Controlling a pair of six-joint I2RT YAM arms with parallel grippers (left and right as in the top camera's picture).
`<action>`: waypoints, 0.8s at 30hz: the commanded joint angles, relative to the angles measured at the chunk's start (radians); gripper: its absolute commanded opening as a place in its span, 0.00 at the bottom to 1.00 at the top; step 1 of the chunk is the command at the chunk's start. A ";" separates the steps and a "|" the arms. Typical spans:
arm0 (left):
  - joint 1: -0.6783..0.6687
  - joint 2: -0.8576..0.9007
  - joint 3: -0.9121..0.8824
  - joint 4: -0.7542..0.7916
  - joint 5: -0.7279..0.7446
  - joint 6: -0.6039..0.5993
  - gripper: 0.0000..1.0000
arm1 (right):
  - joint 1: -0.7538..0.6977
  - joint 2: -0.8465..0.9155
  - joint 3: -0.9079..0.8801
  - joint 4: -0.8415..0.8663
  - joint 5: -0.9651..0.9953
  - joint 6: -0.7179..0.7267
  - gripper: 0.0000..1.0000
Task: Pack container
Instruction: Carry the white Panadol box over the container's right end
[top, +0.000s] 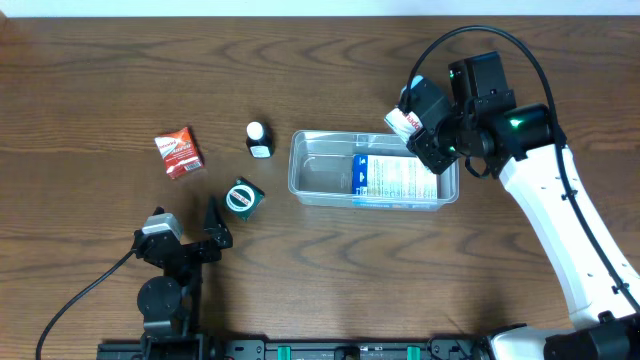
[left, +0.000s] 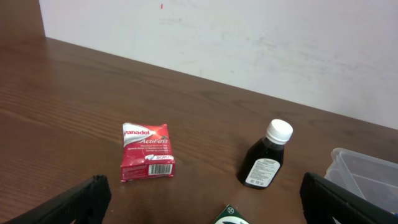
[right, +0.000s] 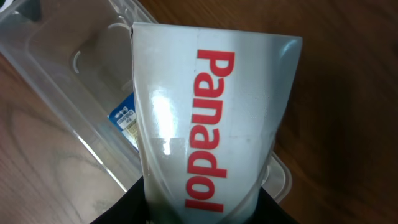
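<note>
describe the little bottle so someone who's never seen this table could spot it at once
Find the clear container in the middle of the wooden table; just beyond its left end stands a small bottle. It is dark with a white cap, the only round, upright thing there, unlike the red box and green box near it.

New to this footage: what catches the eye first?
The right gripper holds a white Panadol box above the right end of the clear container, where a blue-and-white box lies. Left of the container, a red packet, a dark bottle and a green box wait on the table.
</note>
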 joint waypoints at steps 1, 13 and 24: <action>0.006 0.000 -0.018 -0.037 -0.008 0.006 0.98 | 0.008 -0.005 0.011 0.009 0.003 -0.017 0.33; 0.006 0.000 -0.018 -0.037 -0.008 0.006 0.98 | 0.008 -0.005 0.011 0.013 0.003 -0.016 0.08; 0.006 0.000 -0.018 -0.037 -0.008 0.006 0.98 | 0.007 -0.002 -0.011 0.058 0.026 -0.023 0.14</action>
